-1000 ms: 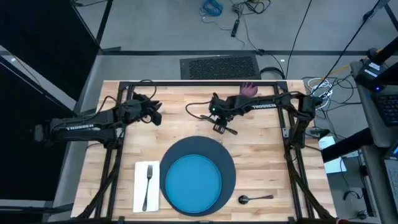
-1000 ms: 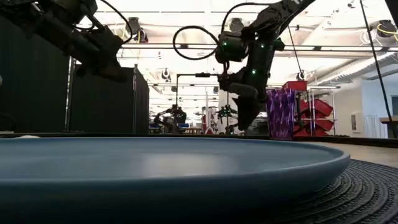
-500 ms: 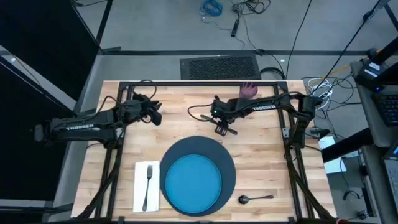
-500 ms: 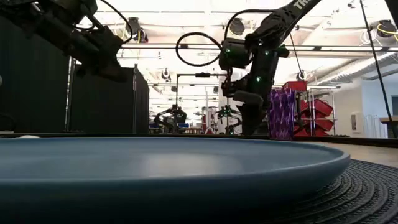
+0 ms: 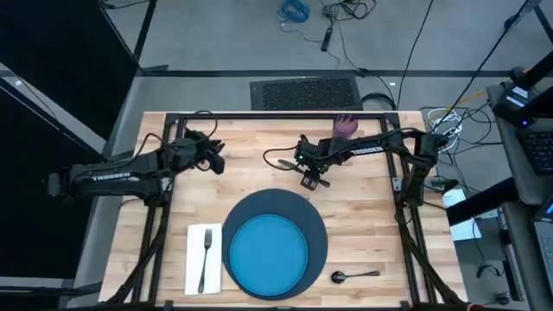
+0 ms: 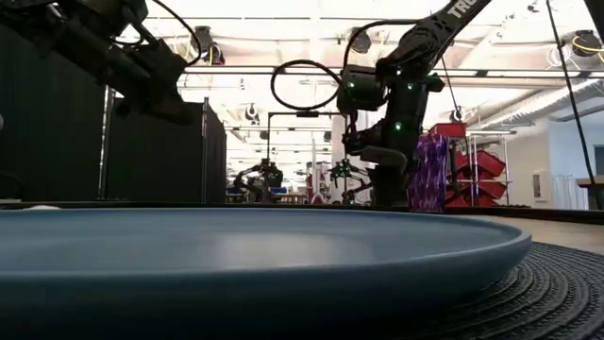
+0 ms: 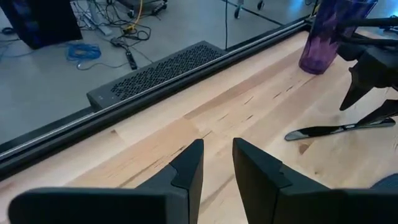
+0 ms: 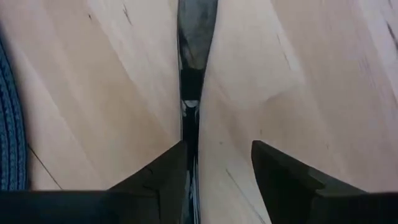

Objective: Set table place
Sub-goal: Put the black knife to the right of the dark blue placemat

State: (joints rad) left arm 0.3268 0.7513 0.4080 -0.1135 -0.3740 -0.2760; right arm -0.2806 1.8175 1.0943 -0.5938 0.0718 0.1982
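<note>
The right tool (image 5: 310,180) hangs low over the knife (image 8: 191,74) on the far half of the bench (image 5: 363,225), its fingers spread, one finger (image 8: 163,180) touching the knife's side and the other (image 8: 283,177) apart on bare wood; we see nothing gripped yet. The knife lies flat just beyond the charger (image 5: 315,226), and in the right wrist view its long axis runs straight ahead of the tool, parallel to the fingers, so we judge the jaws would close across its narrow width. It sits well nearer the right arm than the left tool (image 7: 216,165), which waits over the far left of the bench, jaws parted, holding nothing.

The knife is dark, slim and glossy, broadening toward its far end. The bench is pale planks with visible grain in a black frame. The charger is round, slate-blue, with a ribbed, woven-looking rim in the low view; the blue plate (image 5: 266,253) on it is smooth and matte. At the near edge lie a white napkin (image 5: 193,259) carrying a dark fork (image 5: 206,248), and a dark spoon (image 5: 352,276). A ribbed purple cup (image 5: 345,125) stands upright by the far edge.
</note>
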